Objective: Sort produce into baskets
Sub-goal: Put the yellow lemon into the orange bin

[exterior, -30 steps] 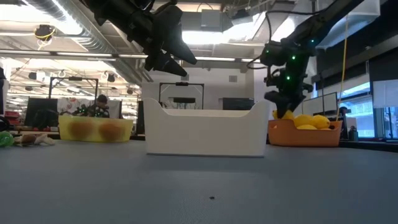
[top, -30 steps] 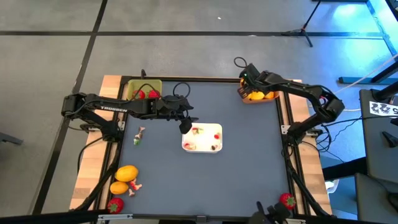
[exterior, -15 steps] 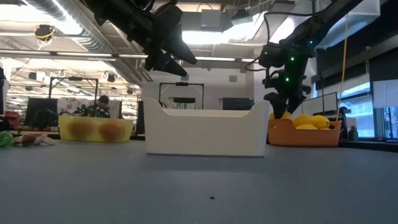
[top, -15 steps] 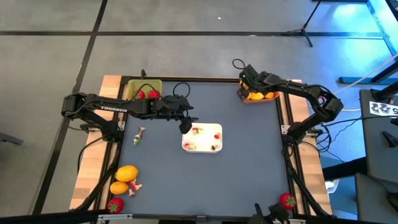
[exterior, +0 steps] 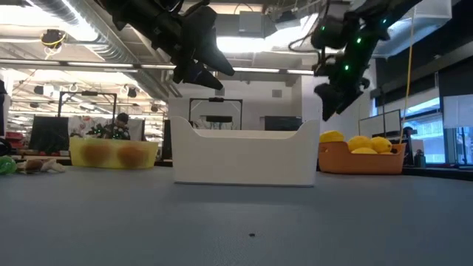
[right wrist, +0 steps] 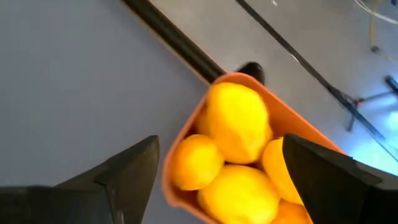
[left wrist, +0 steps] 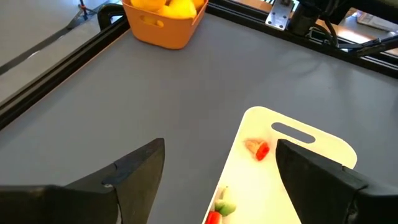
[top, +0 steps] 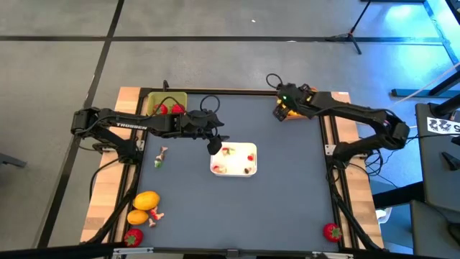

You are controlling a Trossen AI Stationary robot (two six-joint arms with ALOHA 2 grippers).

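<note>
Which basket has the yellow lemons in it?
The orange basket at the table's far right corner; the yellow-green basket holds red strawberries instead.

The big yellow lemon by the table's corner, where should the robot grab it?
Grip the big yellow lemon across its narrow middle, coming straight down from above. It lies flat with its long axis slanted, so the fingers should close across that. An orange fruit sits close below it, so keep the fingers off that side.

Grey table (top: 287,187): white tray (top: 234,160) centre, yellow-green basket (top: 167,103) and orange basket (top: 290,111) at far corners, loose fruit (top: 146,201) near-left, strawberry (top: 331,232) near-right.
</note>
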